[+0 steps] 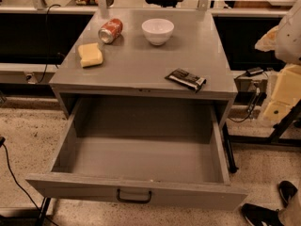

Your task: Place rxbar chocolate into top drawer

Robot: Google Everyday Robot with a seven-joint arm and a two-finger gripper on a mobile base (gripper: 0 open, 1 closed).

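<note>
**Item 1, rxbar chocolate** (186, 79): black wrapper with pale lettering, lying flat on the counter (141, 65) near its front right corner, set at a slant. Nothing touches it. It is not in the drawer.

**Item 2, top drawer** (70, 140): pulled fully out beneath the counter, with its interior showing. No contents can be seen in it. A dark handle (134, 197) sits at the centre of the front panel.

**Item 3, gripper**: pale bulky shapes (288, 36) at the right edge belong to the robot, but whether the gripper is among them cannot be made out. Whether it is open or closed cannot be told. It does not have the bar.

**Other holdings on the counter**:
- yellow sponge (90, 55), left side
- red soda can (110, 30), on its side behind the sponge
- white bowl (157, 30), upright at rear centre, well apart from the bar

**Status of task**: the drawer stands open and ready to receive the bar. By these signs the opening step is done, while the grasp, the lift and the carry over the front edge into the drawer are all left. The work is judged to be at an early stage.
</note>
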